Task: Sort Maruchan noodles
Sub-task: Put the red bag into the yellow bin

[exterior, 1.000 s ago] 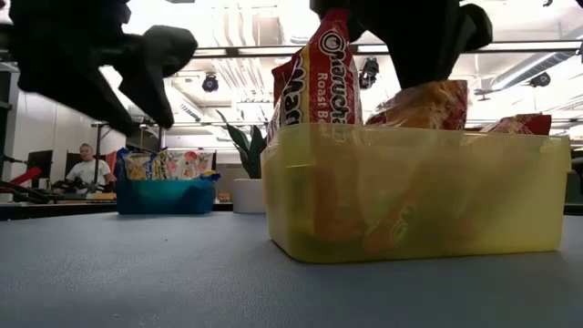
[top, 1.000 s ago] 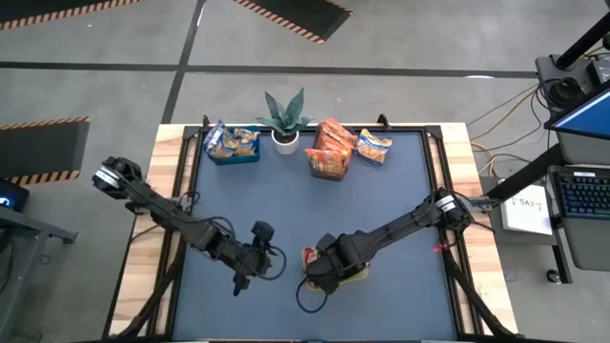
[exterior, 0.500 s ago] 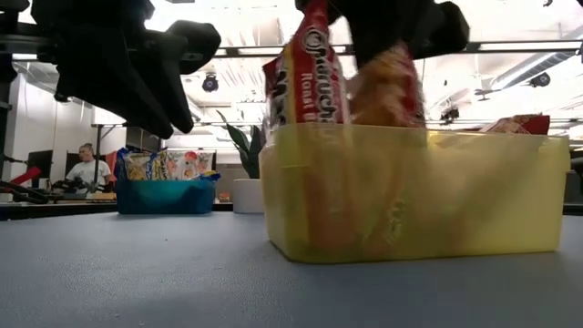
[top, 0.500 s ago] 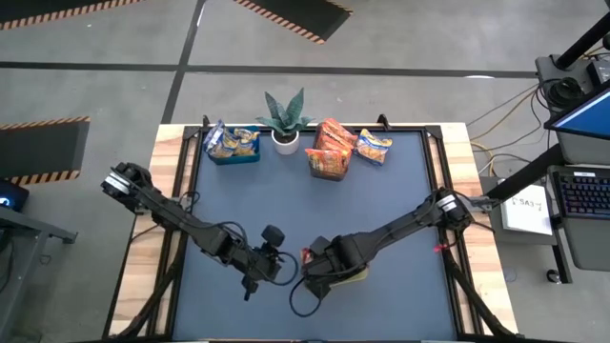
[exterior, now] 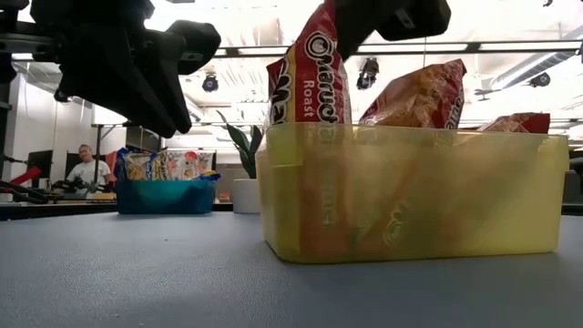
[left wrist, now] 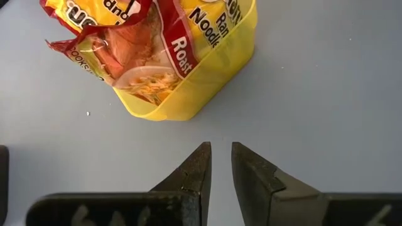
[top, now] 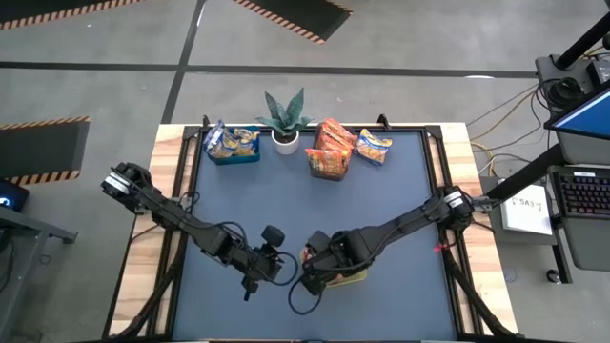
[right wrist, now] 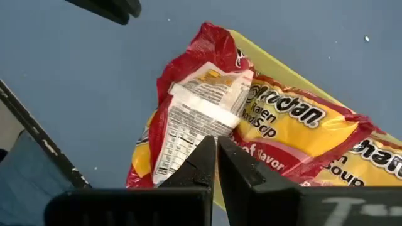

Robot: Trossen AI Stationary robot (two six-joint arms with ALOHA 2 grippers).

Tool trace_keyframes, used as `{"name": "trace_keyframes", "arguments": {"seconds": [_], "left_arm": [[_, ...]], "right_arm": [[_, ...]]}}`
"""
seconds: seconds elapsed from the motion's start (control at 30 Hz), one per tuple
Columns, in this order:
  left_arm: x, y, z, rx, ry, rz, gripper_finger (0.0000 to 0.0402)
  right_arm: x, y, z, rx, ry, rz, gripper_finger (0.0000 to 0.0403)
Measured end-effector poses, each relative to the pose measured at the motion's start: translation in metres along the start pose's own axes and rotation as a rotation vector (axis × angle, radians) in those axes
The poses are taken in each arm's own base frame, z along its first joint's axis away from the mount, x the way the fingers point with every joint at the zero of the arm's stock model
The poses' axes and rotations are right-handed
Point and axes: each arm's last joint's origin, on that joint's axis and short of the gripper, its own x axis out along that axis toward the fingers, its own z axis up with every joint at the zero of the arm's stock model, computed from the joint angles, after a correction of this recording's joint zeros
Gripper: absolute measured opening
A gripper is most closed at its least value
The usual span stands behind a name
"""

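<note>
A yellow-green bin (top: pixel 351 278) (exterior: pixel 410 191) sits near the table's near edge. Standing in it are a red Maruchan packet (exterior: pixel 314 73) (right wrist: pixel 188 113) and an orange-yellow one (exterior: pixel 419 91) (right wrist: pixel 301 132), which leans toward the right. My right gripper (right wrist: pixel 217 143) (top: pixel 316 274) is shut and hovers over the red packet's top. My left gripper (left wrist: pixel 220 154) (top: pixel 267 272) is just left of the bin, empty, with a narrow gap between its fingers. More packets fill a blue bin (top: pixel 233 145) and a clear bin (top: pixel 329 154) at the far edge. My right gripper's shut fingers (right wrist: pixel 204 157) point down at the red packet's upper edge (right wrist: pixel 207 81). I cannot tell whether they touch it. The packet stands upright in the bin, against its left wall.
A potted plant (top: pixel 284 119) stands between the blue and clear bins, and a loose packet (top: pixel 375 148) lies right of the clear bin. Bare blue mat (top: pixel 286 205) stretches across the table's middle. A person (exterior: pixel 88 169) sits far behind the table.
My left gripper moved right toward the yellow-green bin, then held still. My right gripper dipped into the bin, pushing the orange-yellow packet upright against the red one, then rose. The orange-yellow packet has fallen back to lean right.
</note>
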Motion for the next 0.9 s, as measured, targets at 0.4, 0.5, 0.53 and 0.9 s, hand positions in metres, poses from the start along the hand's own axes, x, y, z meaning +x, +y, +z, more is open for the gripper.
{"name": "trace_keyframes", "arguments": {"seconds": [0.4, 0.5, 0.53, 0.9], "left_arm": [[0.000, 0.000, 0.000, 0.001, 0.001, 0.004, 0.0045], [0.000, 0.000, 0.000, 0.001, 0.002, 0.004, 0.0045], [0.000, 0.000, 0.000, 0.001, 0.003, 0.004, 0.0045], [0.000, 0.000, 0.000, 0.001, 0.003, 0.008, 0.0045]], "right_arm": [[0.012, 0.010, 0.002, -0.093, -0.050, 0.047, 0.0009], [0.022, 0.012, 0.001, -0.136, -0.016, 0.059, 0.0009], [0.022, 0.013, 0.000, -0.147, -0.009, 0.067, 0.0009], [0.008, 0.003, 0.003, -0.127, -0.002, -0.019, 0.0009]]}}
